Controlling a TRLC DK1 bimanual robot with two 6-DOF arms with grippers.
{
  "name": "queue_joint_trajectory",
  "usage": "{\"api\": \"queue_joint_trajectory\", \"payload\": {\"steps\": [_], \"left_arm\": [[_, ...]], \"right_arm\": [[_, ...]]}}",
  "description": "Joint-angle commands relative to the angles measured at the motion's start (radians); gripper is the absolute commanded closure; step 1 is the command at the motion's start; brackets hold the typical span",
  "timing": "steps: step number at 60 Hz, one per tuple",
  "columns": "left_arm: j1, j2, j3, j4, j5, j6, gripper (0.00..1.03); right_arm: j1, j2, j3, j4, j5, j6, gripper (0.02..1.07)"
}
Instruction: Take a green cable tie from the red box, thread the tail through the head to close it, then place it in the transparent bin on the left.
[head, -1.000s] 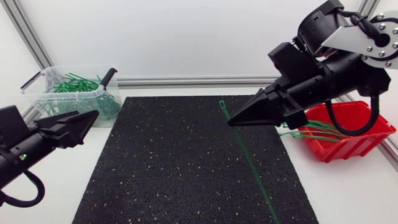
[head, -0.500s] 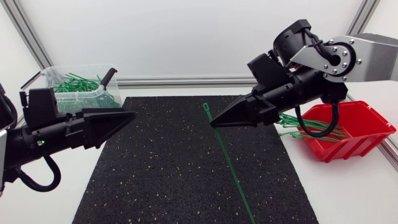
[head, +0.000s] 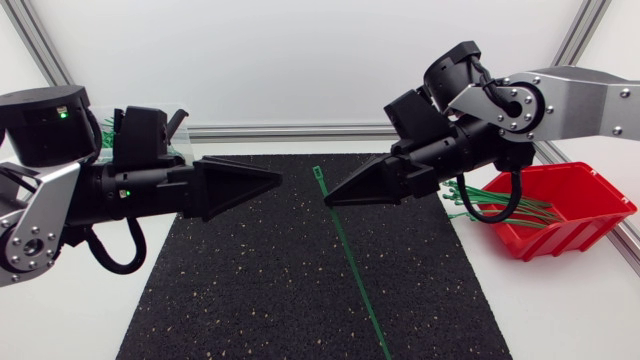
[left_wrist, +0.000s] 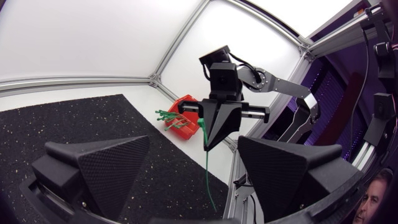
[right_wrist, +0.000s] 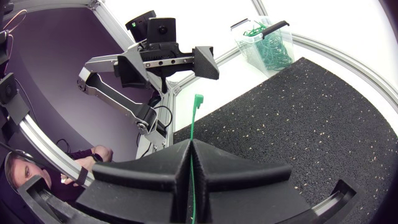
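One green cable tie (head: 355, 280) pinched in the right claw (head: 328, 199), fingers closed flat on it from both sides just below its head. Head end poking out past the fingertips toward 12 o'clock; long tail slanting free toward 5 o'clock over the black mat (head: 250, 290).

Right arm in from 3 o'clock, claw pointing toward 9 o'clock above the mat's middle. Facing it, left claw (head: 274, 181) in from 9 o'clock, pointing toward 3 o'clock, tip near the tie's head but apart from it. From the left wrist: both left fingers (left_wrist: 99, 165) spread wide, nothing between them, right claw and dangling tie straight ahead.

Red box (head: 585, 225) at 3 o'clock of the mat, on the white table (head: 560, 310), spare ties (head: 500, 208) sprawled in it and over its rim.

Clear bin (right_wrist: 264, 40) at 10 o'clock of the mat, largely hidden behind the left arm from above, green heap (right_wrist: 267, 48) inside, black handle (right_wrist: 277, 26) across its top.
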Motion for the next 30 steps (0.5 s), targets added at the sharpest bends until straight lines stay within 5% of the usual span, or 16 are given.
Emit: {"api": "queue_joint_trajectory", "payload": {"steps": [1,21,30], "left_arm": [[-0.04,0.02,0.046,0.038,0.015,-0.055,0.04],[-0.142,0.124,0.113,0.086,0.015,-0.115,0.06],[-0.156,0.138,0.11,0.125,0.013,-0.161,0.15]], "right_arm": [[0.011,0.011,-0.025,0.017,-0.019,0.036,1.01],[-0.017,0.0,-0.039,0.082,-0.082,0.102,1.01],[-0.034,-0.016,-0.054,0.134,-0.094,0.156,1.01]]}}
